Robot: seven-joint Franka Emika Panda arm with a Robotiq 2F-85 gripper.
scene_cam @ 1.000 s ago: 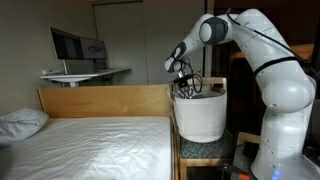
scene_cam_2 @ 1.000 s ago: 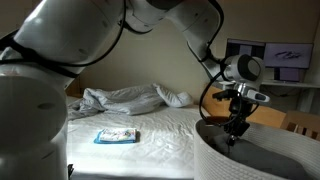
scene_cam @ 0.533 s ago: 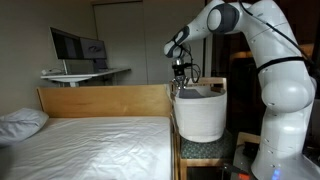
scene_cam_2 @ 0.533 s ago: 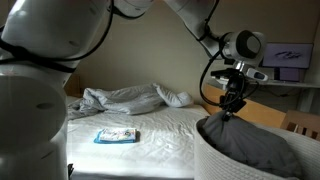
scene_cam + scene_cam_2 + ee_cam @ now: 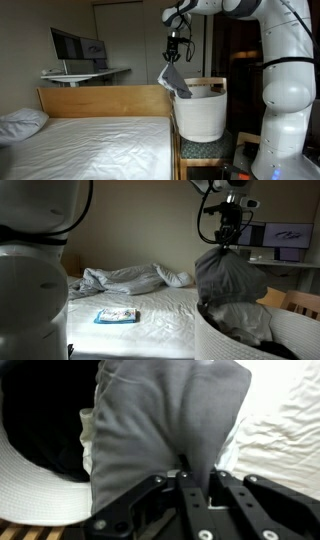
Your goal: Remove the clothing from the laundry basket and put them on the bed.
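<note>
My gripper (image 5: 172,57) is shut on a grey garment (image 5: 172,82) and holds it in the air above the laundry basket (image 5: 203,118), with the cloth's lower end still at the rim. In an exterior view the grey garment (image 5: 230,277) hangs as a bundle from the gripper (image 5: 222,242) over the basket rim (image 5: 212,332). In the wrist view the grey cloth (image 5: 160,415) is pinched between the jaws of the gripper (image 5: 185,472). Black clothing (image 5: 38,405) lies inside the basket (image 5: 40,490). The bed (image 5: 90,142) lies beside the basket.
A white pillow (image 5: 20,122) lies at the bed's far end, and a wooden end board (image 5: 105,100) stands next to the basket. Crumpled bedding (image 5: 125,277) and a small blue packet (image 5: 115,315) lie on the sheet. A desk with a monitor (image 5: 75,45) stands behind.
The gripper has risen from inside the basket, pulling the grey garment up and almost out of it. The jaws stayed shut.
</note>
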